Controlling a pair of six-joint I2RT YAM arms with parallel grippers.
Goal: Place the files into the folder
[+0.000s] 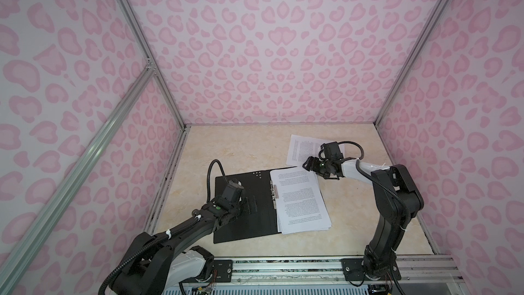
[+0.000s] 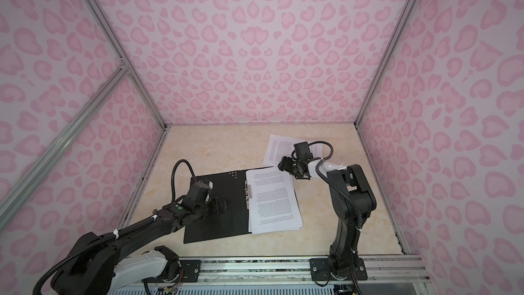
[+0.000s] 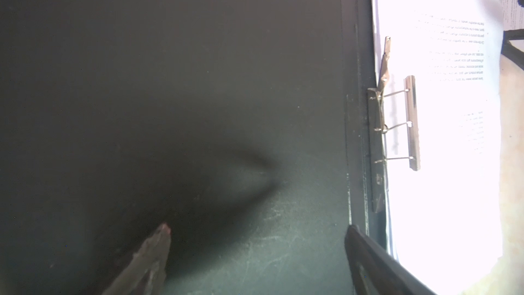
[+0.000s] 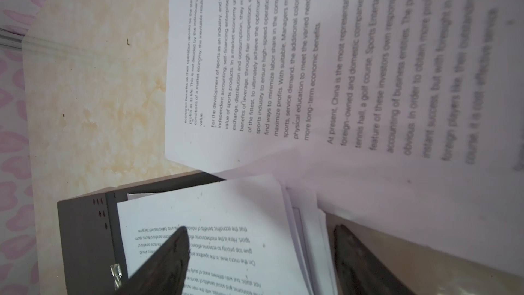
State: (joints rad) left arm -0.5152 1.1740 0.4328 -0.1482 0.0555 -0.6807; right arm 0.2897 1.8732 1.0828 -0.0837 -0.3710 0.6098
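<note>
left gripper (image 1: 251,207): jaws spread, over folder (image 1: 246,228) left cover; hold it flat | clip (image 1: 273,191) mid-folder | stack (image 1: 300,202) on right half | right gripper (image 1: 307,164): jaws spread, empty, above stack's far corner | loose sheet (image 1: 300,146) just beyond, far right: pinch near edge, slide under control onto stack

Folder (image 1: 255,228) rt half hidden under files (image 1: 300,202); print (image 1: 299,194) too small.

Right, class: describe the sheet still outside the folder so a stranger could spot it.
Find the open black folder mid-table, a stack of printed sheets on its right half. Beyond that stack's far corner lies another printed sheet, below the right gripper. Unlike the stack, it sits askew on the tabletop.
</note>
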